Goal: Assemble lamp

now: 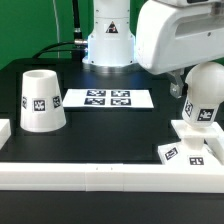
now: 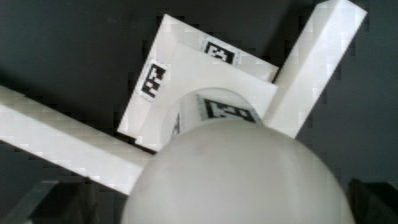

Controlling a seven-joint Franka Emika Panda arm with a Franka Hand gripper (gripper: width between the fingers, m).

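My jaws are open at the bulb (image 1: 203, 97); I judge it light, stiff, slick plastic, best held across its rounded sides.

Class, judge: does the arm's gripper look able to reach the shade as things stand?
Probably yes. The gripper seems open at the bulb by the base. The shade stands apart at the exterior view's left, nothing over it, so the path looks free.
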